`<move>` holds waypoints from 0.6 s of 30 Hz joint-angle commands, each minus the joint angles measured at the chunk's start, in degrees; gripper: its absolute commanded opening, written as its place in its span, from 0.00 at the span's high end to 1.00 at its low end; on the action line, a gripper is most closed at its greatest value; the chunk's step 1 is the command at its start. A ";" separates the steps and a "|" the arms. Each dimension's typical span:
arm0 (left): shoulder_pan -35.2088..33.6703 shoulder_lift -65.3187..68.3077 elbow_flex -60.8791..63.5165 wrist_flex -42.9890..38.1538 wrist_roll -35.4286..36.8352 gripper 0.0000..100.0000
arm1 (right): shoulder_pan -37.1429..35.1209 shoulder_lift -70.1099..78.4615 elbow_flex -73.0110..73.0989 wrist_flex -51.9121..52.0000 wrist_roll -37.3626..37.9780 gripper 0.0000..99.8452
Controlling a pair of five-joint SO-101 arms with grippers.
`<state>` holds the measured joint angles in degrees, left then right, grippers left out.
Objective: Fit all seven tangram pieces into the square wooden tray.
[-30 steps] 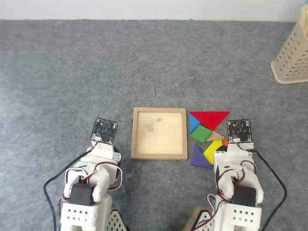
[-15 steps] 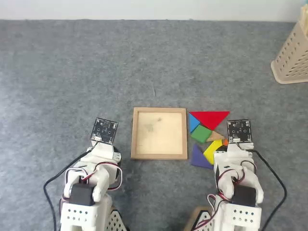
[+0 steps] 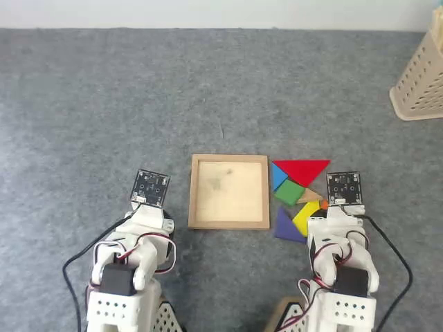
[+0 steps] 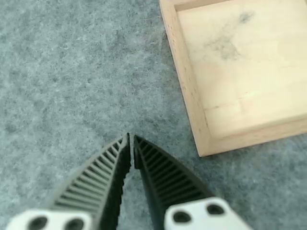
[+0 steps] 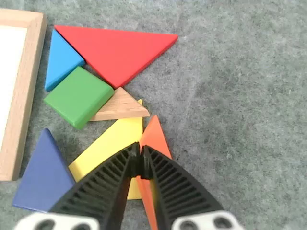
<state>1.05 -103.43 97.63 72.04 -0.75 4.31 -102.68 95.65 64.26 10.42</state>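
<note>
Nothing had moved: the left end effector (image 4: 130, 141) and right end effector (image 5: 140, 155) sat clenched and empty, the coloured wooden tangram pieces (image 3: 288, 192) clustered just beside the bare square wooden tray (image 3: 229, 223), so the right one should open squarely over the orange triangular piece (image 5: 154, 139).

Tangram pieces (image 3: 289, 192) just right of tray (image 3: 228, 223), basket (image 3: 419, 76) far right

Empty wooden tray (image 3: 229, 223); seven coloured tangram pieces (image 3: 288, 191) just beside
</note>
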 commanded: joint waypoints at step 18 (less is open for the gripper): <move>0.00 -1.23 -1.10 0.35 0.35 0.99 | 12.09 -1.10 -14.77 1.10 3.87 0.99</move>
<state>1.05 -103.43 97.63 72.04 -0.75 16.26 -102.77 88.26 60.66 10.86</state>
